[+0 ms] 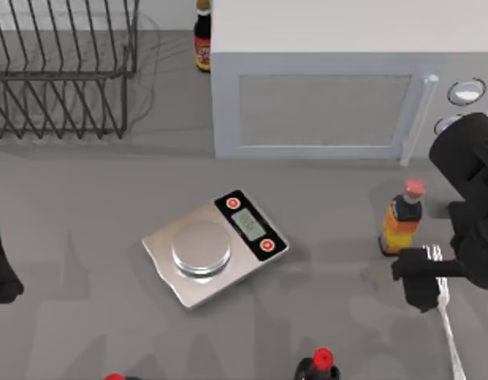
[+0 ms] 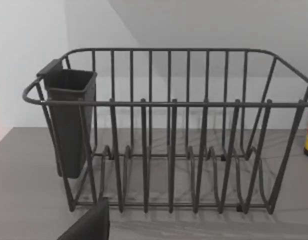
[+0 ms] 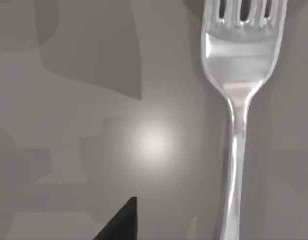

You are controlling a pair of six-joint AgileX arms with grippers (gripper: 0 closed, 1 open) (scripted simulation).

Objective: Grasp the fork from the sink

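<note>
Grey bench (image 1: 85, 237) carries, largest to smallest: white box-shaped microwave oven (image 1: 323, 95) at the rear centre-right; dark wire dish rack (image 1: 62, 71) w/ a dark plastic cutlery cup (image 2: 69, 120) at the rear left; brushed-steel kitchen scale w/ round pan and black display strip (image 1: 216, 247) at centre; orange-yellow sauce bottle w/ red cap (image 1: 402, 218) right of the scale; slim polished-steel fork (image 1: 446, 305) at the right front. No sink is visible; the fork lies flat on the bench top. Fork long axis runs approx. front-to-rear in the top view: tines toward the sauce bottle and microwave, handle toward the front edge, slightly slanted to the right. In the right wrist view the fork's tine root, neck and upper handle (image 3: 239, 100) sit off to one side of frame centre, w/ one dark fingertip (image 3: 121, 222) showing at the frame edge. Nearer arm: right. The right gripper (image 1: 426, 277) hangs over the fork's tine end, black wrist body extending toward the right edge of the bench, pose approx. straight down. State of its fingers: cannot tell; no contact w/ the fork is confirmed. Judgement: a grasp from here calls for the fingers to straddle the neck across the long axis, i.e. closing left-right, w/ a small lateral correction to centre the fork. Left gripper (image 1: 2, 273) is parked at the left edge, facing the rack; finger state likewise cannot be told.
</note>
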